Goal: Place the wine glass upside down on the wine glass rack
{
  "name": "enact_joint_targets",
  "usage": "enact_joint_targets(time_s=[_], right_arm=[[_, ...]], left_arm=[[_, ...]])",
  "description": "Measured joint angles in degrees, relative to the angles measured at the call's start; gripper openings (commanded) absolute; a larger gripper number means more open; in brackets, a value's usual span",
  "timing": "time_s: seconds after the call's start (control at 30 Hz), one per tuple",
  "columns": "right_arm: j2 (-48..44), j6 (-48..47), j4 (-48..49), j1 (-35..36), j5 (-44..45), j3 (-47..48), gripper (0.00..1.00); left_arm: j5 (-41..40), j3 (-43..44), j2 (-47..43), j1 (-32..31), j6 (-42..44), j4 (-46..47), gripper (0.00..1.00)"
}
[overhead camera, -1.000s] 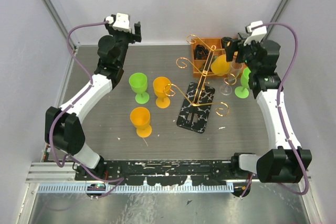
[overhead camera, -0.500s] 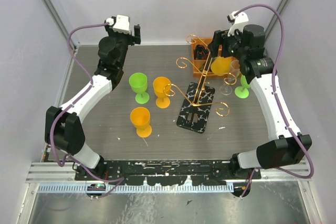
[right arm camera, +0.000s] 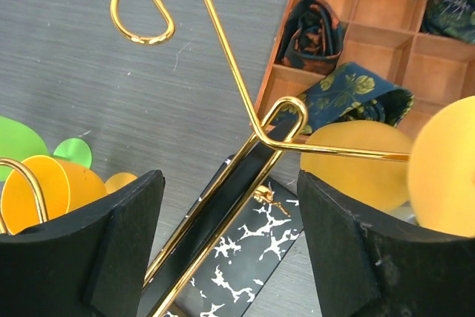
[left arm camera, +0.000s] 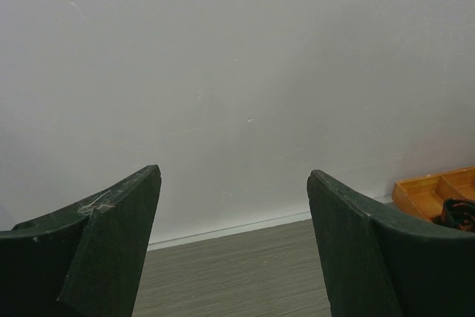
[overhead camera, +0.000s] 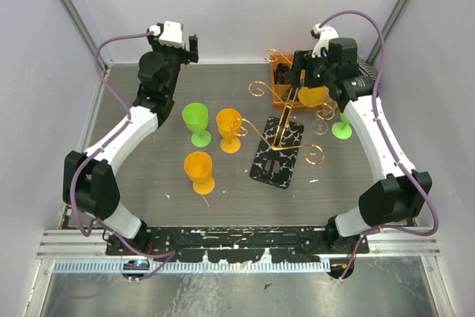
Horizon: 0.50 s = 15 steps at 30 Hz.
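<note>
The wine glass rack is standing right of centre on the worktop, and the orange wine glass seems to be hanging inverted from its arm toward the upper right. The right tool is swinging in from the frame's right edge to just over the rack's top, fingers apart and carrying nothing, so we are judging this placement done. The left tool is idling at upper left, likewise apart and empty.

right of the right claw, a yellow wine glass ran off the picture's edge. under the claw, its fingers hid part of the marbled base of the wine glass rack. beyond it, the orange tray was cut off.
</note>
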Motion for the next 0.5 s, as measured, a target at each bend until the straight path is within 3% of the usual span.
enact_joint_targets(time_s=[0.5], right_arm=[[3.9,0.4,0.5,1.6,0.2,0.2,0.78]], left_arm=[[0.0,0.0,-0.4,0.6,0.0,-0.1,0.87]])
